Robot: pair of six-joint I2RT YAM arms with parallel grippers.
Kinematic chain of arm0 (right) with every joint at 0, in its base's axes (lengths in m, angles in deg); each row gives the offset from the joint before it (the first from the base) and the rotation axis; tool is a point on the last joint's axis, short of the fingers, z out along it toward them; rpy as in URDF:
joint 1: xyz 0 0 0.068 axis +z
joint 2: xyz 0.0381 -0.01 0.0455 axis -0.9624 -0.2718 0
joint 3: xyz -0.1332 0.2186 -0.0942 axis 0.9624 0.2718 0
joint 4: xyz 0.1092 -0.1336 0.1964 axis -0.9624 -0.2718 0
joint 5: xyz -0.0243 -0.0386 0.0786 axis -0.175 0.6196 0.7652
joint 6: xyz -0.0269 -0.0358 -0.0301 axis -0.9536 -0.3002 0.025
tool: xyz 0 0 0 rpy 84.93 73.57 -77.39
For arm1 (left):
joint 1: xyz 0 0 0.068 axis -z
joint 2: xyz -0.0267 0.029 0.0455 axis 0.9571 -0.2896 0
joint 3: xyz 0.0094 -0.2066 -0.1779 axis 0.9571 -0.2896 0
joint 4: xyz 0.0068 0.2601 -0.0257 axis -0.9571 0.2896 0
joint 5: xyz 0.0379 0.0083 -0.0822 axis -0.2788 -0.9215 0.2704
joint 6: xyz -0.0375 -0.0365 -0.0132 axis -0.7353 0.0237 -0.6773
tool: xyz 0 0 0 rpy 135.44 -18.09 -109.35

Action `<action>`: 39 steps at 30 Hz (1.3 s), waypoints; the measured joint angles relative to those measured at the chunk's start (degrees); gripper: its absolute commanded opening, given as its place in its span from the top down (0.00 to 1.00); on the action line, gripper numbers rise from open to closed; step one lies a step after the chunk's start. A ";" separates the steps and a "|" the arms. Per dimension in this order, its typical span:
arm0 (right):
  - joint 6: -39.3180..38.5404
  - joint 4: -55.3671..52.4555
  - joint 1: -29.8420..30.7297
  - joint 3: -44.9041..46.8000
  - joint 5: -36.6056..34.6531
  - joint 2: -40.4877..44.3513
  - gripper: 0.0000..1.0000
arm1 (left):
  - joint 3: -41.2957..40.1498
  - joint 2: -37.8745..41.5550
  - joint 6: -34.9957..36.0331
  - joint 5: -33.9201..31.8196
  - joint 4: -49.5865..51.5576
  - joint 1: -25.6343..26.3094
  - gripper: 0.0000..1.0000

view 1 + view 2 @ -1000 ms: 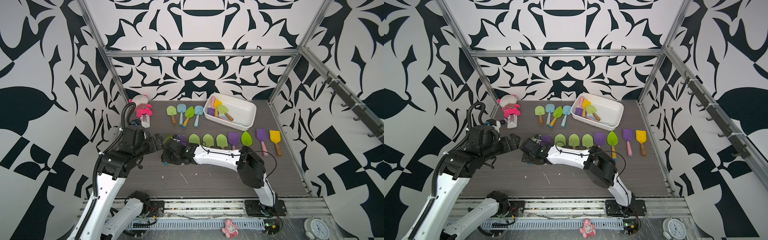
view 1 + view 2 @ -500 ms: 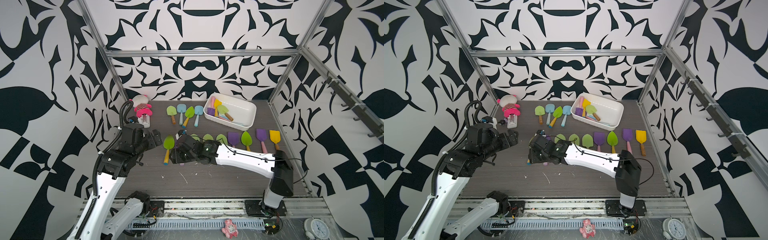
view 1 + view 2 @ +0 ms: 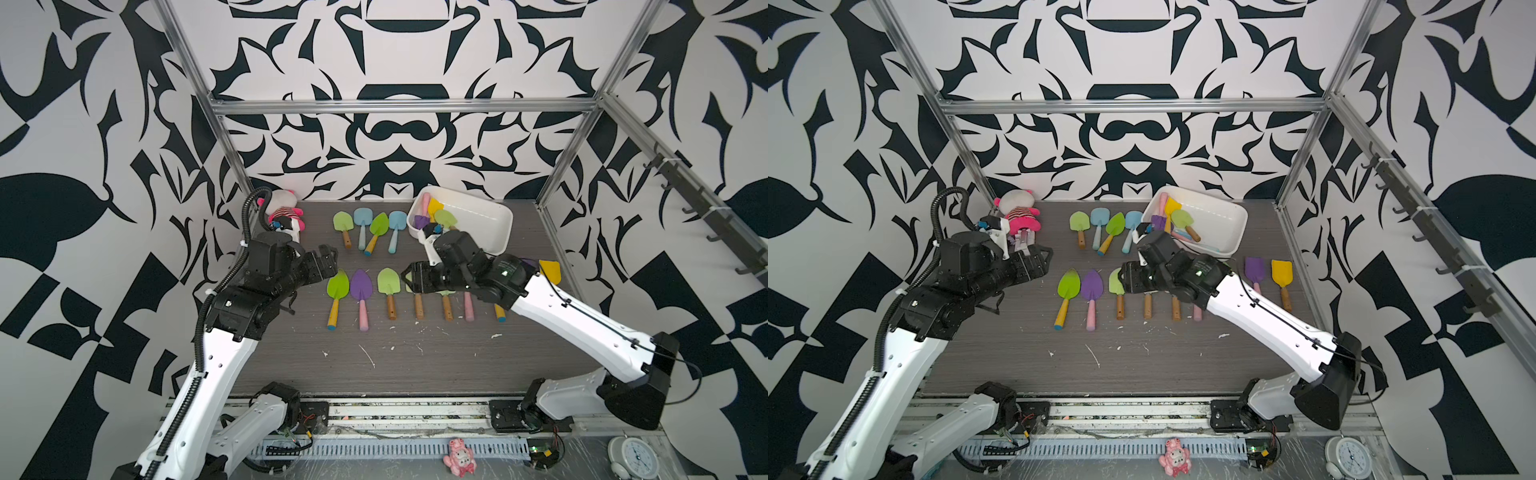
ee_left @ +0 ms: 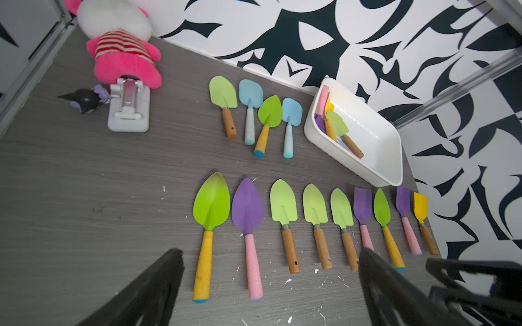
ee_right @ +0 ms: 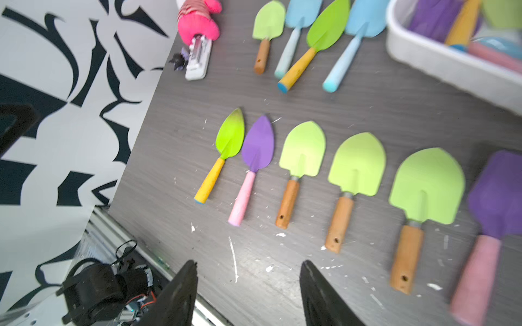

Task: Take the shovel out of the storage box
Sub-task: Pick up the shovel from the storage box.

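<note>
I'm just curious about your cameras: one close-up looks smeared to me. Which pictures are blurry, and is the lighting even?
In the right wrist view the storage box and the purple shovel nearest it are smeared, probably motion blur; the left wrist view is crisp except for the blurred grippers; both top views are sharp and evenly lit, with only faint shadows.

The grey wood-grain tabletop [image 4: 84, 175] carries a white storage box [image 4: 375, 135] at back right. Just beside it lies a row of four shovels [image 4: 269, 111], and nearer the front a row of nine shovels [image 4: 315, 203]. At back left sit a plush toy [image 4: 124, 59], a white stand [image 4: 128, 113] and a small black figurine [image 4: 84, 98]. White flecks [image 4: 288, 280] dot the front.
</note>
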 measured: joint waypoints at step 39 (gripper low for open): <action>-26.51 -12.39 -42.58 -53.75 21.24 -64.50 0.44 | 14.75 -34.56 0.31 16.74 -21.44 2.93 0.01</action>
